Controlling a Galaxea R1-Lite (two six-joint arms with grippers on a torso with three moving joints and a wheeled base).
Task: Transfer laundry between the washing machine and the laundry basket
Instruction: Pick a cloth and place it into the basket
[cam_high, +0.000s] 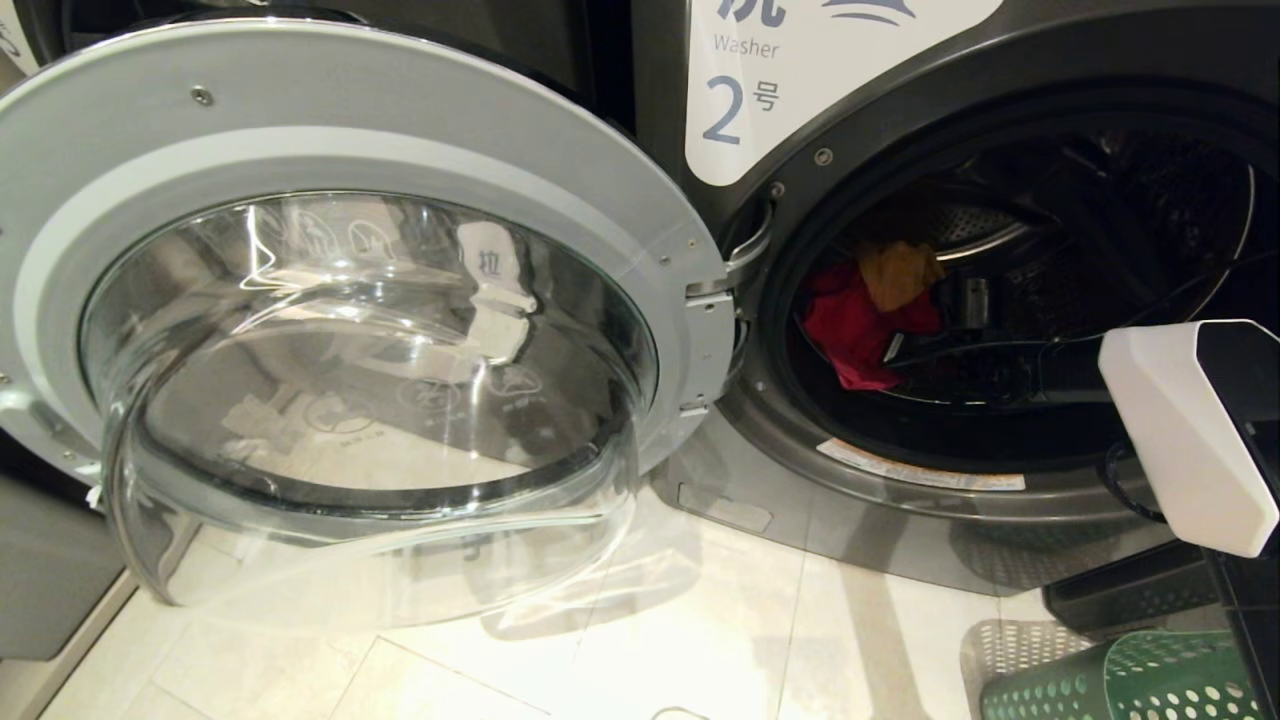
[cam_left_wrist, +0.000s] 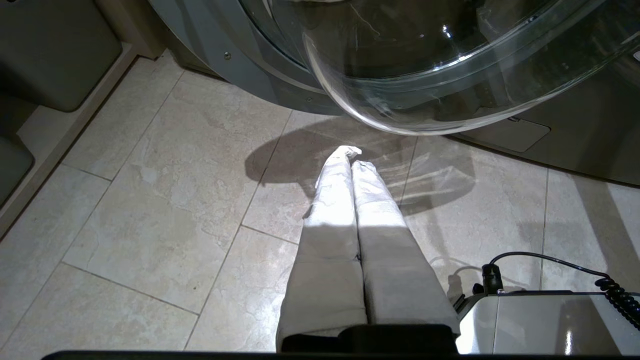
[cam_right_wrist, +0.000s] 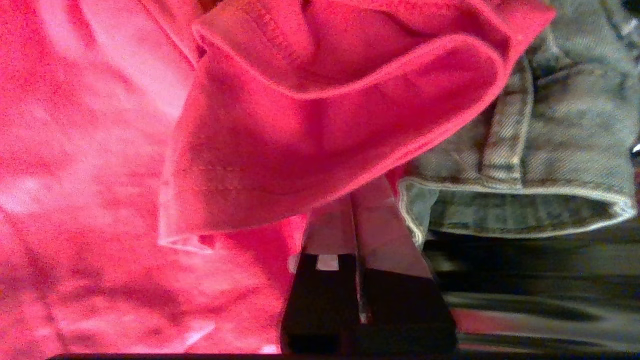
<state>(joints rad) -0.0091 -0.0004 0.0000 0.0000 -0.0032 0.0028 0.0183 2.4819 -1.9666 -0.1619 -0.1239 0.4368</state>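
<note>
The washing machine (cam_high: 1000, 300) marked "2" stood with its round door (cam_high: 330, 300) swung fully out to the robot's left, the glass bowl bulging over the tiled floor (cam_high: 700, 640) and leaving the drum mouth unobstructed. Inside the drum, the red-pink cloth (cam_high: 850, 330) lay heaped against the left of the opening, close to the rubber rim, with the mustard-orange cloth (cam_high: 900, 272) resting on top of it. The right arm reached in through the lower right part of the mouth, and the right hand (cam_right_wrist: 356, 210) sat deep among the laundry. Its fingers (cam_right_wrist: 380, 235) were pressed together, their tips buried under a folded hem of the red-pink cloth (cam_right_wrist: 300, 125); whether fabric was actually pinched between them could not be told. A grey-olive cloth (cam_right_wrist: 550, 150) with a stitched edge lay just beside that hem, touching it.

The left hand (cam_left_wrist: 354, 156) hung low over bare floor tiles, below the door's glass bowl, its fingers closed together on nothing. The green laundry basket (cam_high: 1130, 680) stood on the floor at the lower right, near the machine's front.
</note>
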